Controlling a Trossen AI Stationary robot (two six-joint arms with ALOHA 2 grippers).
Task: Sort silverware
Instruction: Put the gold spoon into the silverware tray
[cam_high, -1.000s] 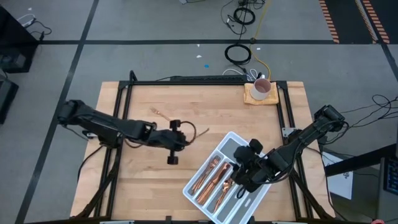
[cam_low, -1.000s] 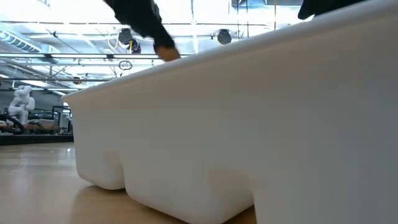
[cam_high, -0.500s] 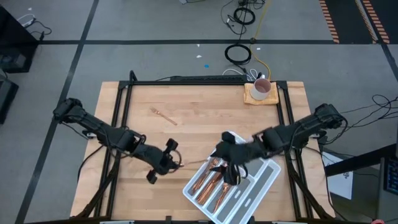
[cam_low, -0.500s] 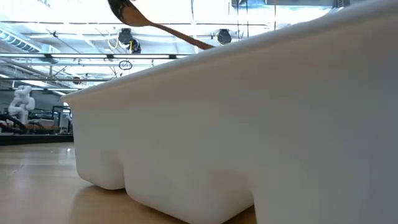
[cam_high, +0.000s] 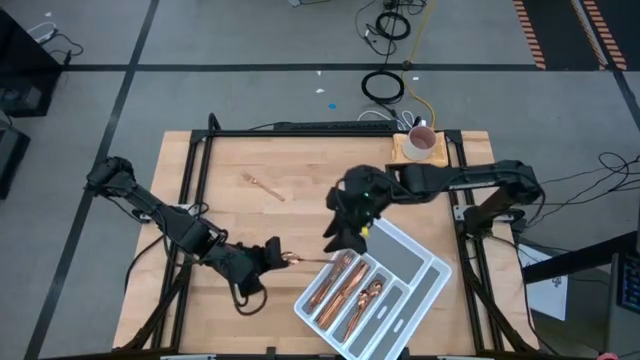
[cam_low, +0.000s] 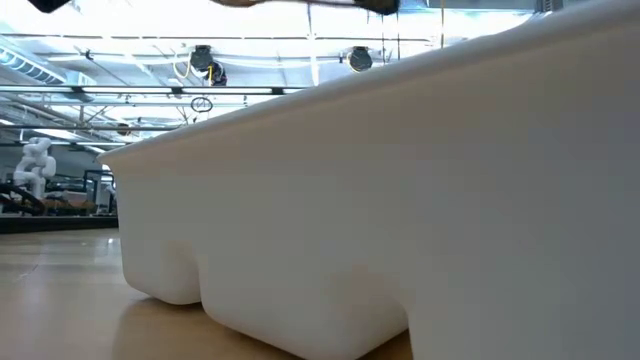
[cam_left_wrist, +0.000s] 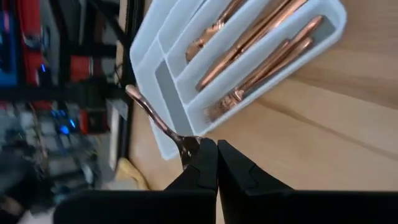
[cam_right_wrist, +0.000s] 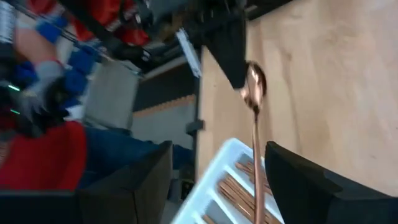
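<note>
My left gripper is near the table's middle, left of the white divided tray, and is shut on a copper spoon. The spoon sticks out level toward the tray's left corner. My right gripper hovers open just beyond the spoon's free end, over the tray's far-left corner. In the right wrist view its fingers stand wide on either side of the spoon without touching it. Several copper pieces lie in the tray's narrow slots. One more piece lies flat on the wood. My left gripper pinches the spoon by its bowl end between the two shut fingertips. It comes slanting down from the table's left side, with the fingers in line with the spoon. The spoon is lifted clear, and its handle points away toward the tray.
A white mug stands on a small wooden board at the far right corner. The tray's wide slot holds nothing. In the low view the tray's white wall fills most of the picture. Bare wood stretches across the table's far left.
My left gripper carried the spoon from the table's middle toward the near edge, then stayed beside the tray's left corner. My right gripper rose from the tray's near right part and swung left and toward the far edge, ending by the spoon's free end.
</note>
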